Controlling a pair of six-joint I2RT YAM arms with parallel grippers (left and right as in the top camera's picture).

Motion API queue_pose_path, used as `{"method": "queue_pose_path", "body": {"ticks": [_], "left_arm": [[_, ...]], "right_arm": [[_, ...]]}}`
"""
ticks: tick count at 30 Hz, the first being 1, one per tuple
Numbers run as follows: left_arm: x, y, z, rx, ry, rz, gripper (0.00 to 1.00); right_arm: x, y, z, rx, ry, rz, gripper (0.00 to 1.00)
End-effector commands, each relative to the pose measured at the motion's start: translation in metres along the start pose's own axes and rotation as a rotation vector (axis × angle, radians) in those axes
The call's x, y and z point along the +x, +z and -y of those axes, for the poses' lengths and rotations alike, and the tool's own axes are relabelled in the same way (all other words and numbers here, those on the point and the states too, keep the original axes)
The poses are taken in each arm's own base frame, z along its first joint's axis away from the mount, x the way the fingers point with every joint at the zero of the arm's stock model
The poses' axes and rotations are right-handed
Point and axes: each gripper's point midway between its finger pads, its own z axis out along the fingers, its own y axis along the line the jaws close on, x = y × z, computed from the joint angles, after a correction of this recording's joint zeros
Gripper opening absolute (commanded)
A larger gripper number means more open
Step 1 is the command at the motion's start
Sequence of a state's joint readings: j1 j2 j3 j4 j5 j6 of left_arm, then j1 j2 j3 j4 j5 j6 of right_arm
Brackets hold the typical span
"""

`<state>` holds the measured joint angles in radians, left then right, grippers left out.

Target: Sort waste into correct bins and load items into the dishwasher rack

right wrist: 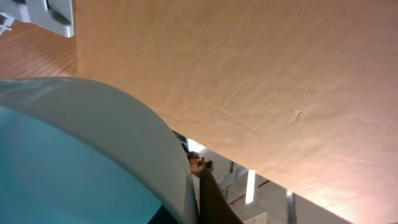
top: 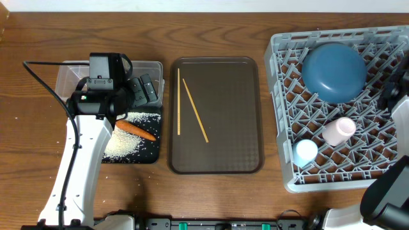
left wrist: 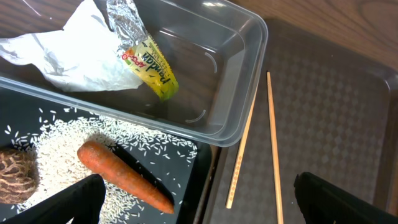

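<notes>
My left gripper (top: 146,91) (left wrist: 199,205) hangs open over the seam between the black tray (left wrist: 186,171) and the brown serving tray, holding nothing. On the black tray lie a carrot (left wrist: 121,174) (top: 135,130), loose rice (left wrist: 62,143) and a brown lumpy piece (left wrist: 15,177). The clear tub (left wrist: 236,81) holds a crumpled napkin (left wrist: 68,56) and a green-yellow wrapper (left wrist: 146,59). Two chopsticks (top: 195,110) lie on the serving tray. The grey rack (top: 281,115) holds the blue bowl (top: 333,70), a pink cup (top: 339,130) and a light-blue cup (top: 306,151). My right gripper (top: 391,89) (right wrist: 214,199) is shut on the bowl's rim.
The dark brown serving tray (top: 217,153) sits mid-table between the bins and the rack. The left arm's white link runs down from the tub to the table's front edge. A black cable loops over the wood left of the tub.
</notes>
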<state>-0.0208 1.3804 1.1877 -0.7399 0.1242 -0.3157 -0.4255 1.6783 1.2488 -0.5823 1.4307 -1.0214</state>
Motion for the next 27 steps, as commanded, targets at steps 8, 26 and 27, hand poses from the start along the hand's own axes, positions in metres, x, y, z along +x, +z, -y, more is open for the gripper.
{"method": "queue_pose_path", "body": {"ticks": [8,26,27], "left_arm": [[0.002,0.003,-0.003,-0.01,0.002,-0.01,0.98],[0.003,0.003,-0.003,-0.011,0.002,-0.01,0.98],[0.003,0.003,-0.003,-0.01,0.002,-0.01,0.98]], "right_arm": [[-0.019,0.012,-0.024,0.008,-0.147,-0.069,0.01],[-0.053,0.004,-0.041,-0.012,-0.109,0.017,0.01],[-0.053,0.004,-0.041,-0.012,-0.11,0.018,0.01]]}}
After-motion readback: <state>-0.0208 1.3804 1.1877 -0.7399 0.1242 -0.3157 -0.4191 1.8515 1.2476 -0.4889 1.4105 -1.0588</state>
